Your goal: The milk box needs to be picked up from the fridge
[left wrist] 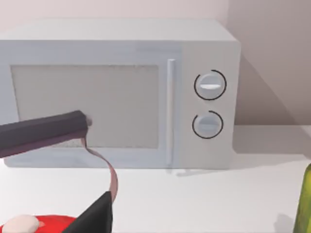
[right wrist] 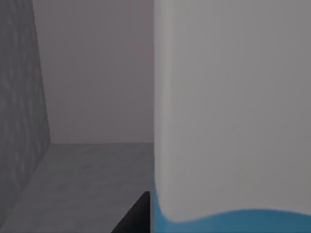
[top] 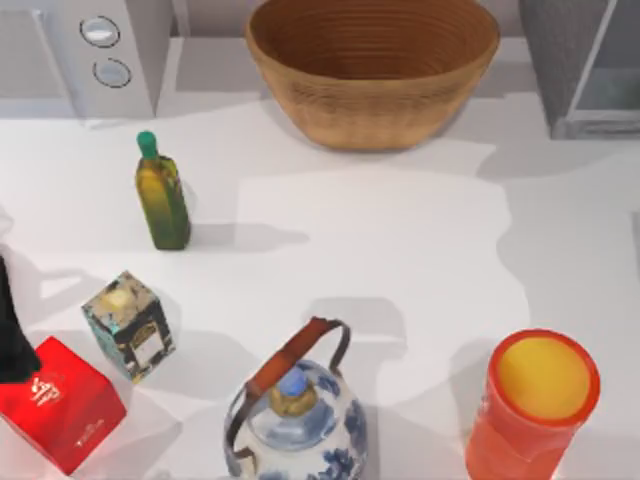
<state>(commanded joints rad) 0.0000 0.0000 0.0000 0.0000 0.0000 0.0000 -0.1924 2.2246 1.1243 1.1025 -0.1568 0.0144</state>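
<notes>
The milk box [right wrist: 233,121] stands very close in the right wrist view, a white carton wall with a blue band low down. It rests on the grey floor inside the fridge [right wrist: 19,97], whose speckled wall rises beside it. A dark piece of my right gripper [right wrist: 137,217] sits right against the carton's edge. From above, the fridge [top: 585,70] is the dark speckled cabinet at the back right corner. My left gripper [left wrist: 97,160] hangs open at the table's left edge, just above the small red box [top: 55,400].
A wicker basket [top: 372,70] sits at the back centre, and a light grey appliance with two knobs [top: 105,55] at the back left. An olive oil bottle [top: 162,195], a teal patterned box [top: 130,325], a blue-white teapot [top: 295,420] and an orange cup [top: 535,405] stand on the table.
</notes>
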